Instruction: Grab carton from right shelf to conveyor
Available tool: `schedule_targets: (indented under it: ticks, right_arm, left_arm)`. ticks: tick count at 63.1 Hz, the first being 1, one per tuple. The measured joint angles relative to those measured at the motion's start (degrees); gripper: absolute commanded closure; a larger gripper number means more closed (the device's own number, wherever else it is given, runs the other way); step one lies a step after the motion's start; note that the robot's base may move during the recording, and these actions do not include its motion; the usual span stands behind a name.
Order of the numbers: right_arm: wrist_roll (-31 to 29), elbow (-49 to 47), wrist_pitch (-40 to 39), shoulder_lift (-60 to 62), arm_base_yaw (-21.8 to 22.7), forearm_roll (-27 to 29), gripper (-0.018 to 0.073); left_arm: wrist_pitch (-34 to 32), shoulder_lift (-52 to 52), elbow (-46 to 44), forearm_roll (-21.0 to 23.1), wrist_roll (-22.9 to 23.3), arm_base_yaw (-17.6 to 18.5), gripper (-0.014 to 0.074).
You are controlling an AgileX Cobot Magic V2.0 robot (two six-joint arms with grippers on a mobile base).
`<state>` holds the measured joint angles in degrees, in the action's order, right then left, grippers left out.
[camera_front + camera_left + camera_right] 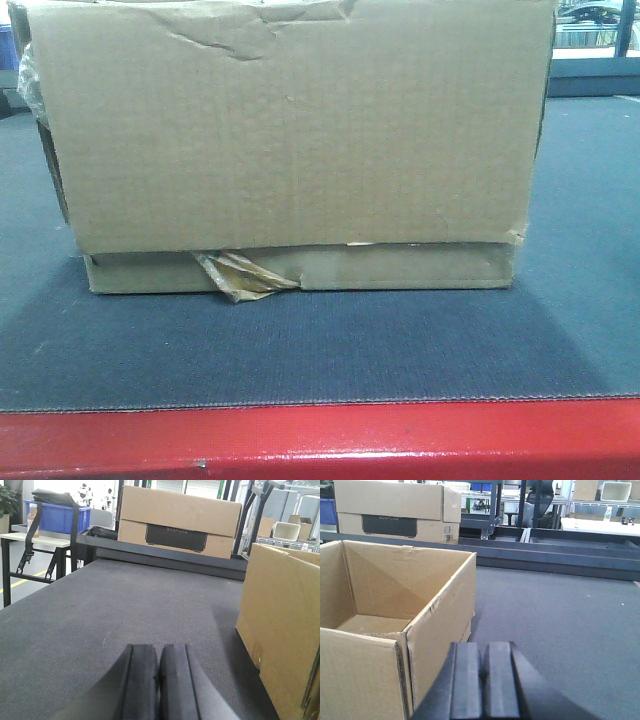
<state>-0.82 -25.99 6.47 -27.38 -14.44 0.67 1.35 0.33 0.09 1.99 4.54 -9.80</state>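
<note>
the carton (290, 140) sits on the conveyor (300, 350), set back from its red rail (320, 440), open top up, torn tape (240, 275) low on its front. the left fingers (159, 680) and the right fingers (482, 680) are pressed together, empty, flanking the carton without touching it.

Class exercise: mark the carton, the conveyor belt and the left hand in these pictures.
carton (290, 140): front view, middle of its front wall.
conveyor (300, 350): front view, bare belt before the carton.
left hand (159, 690): left wrist view, seam between its closed pads.
</note>
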Motion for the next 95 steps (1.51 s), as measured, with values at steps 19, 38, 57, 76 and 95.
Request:
schedule_targets:
  ticks: [19,38,57,76,95]
  right_arm:
    - [-0.7,0.0,0.0,0.0,0.0,-4.2,0.0628]
    - [-1.0,0.0,0.1,0.0,0.0,-6.7,0.0628]
    - [-1.0,0.0,-0.7,0.0,0.0,-5.9,0.0628]
    - [-7.6,3.5,-2.7,0.5,2.3,7.2,0.0628]
    - [-8.8,15.2,-7.8,10.5,9.4,10.4,0.0628]
  left_arm:
    - [0.0,0.0,0.0,0.0,0.0,0.0,0.0596]
    - [0.0,0.0,0.0,0.0,0.0,0.0,0.0596]
    - [0.0,0.0,0.0,0.0,0.0,0.0,0.0596]
    - [0.0,0.0,0.0,0.0,0.0,0.0,0.0596]
    - [0.0,0.0,0.0,0.0,0.0,0.0,0.0596]
